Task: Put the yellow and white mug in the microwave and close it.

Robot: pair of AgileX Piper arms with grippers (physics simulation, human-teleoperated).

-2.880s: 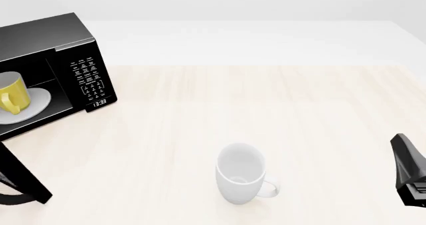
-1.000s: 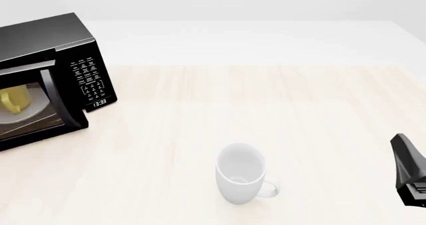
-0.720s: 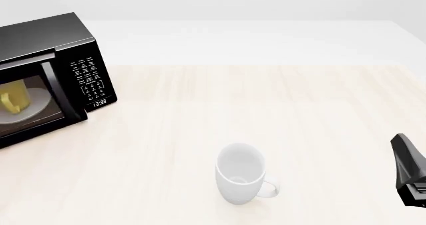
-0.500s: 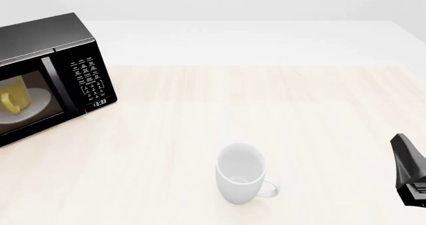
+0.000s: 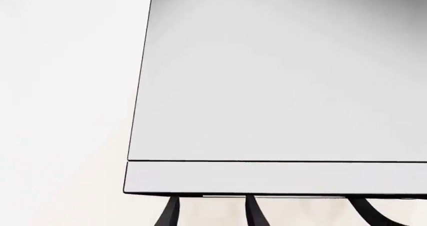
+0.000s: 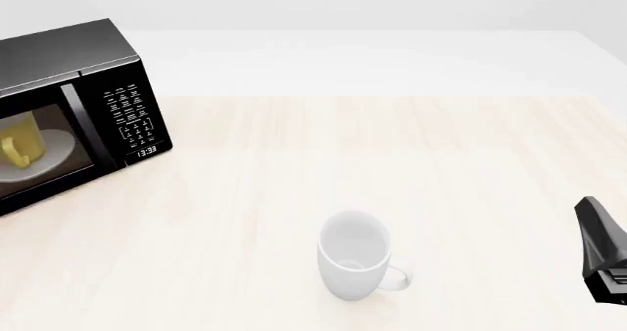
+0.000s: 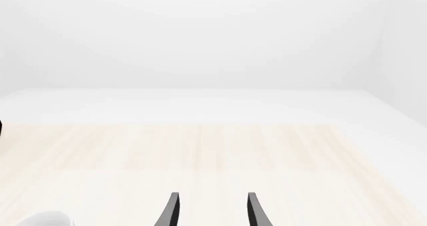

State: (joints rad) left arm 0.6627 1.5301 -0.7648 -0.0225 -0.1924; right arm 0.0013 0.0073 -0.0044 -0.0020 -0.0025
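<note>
The yellow and white mug (image 6: 22, 142) is sitting on the turntable inside the microwave (image 6: 84, 103), showing through the glass of the shut door at the table's (image 6: 392, 155) far left. Both my claws are spread wide with nothing in them: left gripper (image 5: 211, 212), right gripper (image 7: 211, 210). The white mug (image 6: 354, 265) stands alone near the front.
</note>
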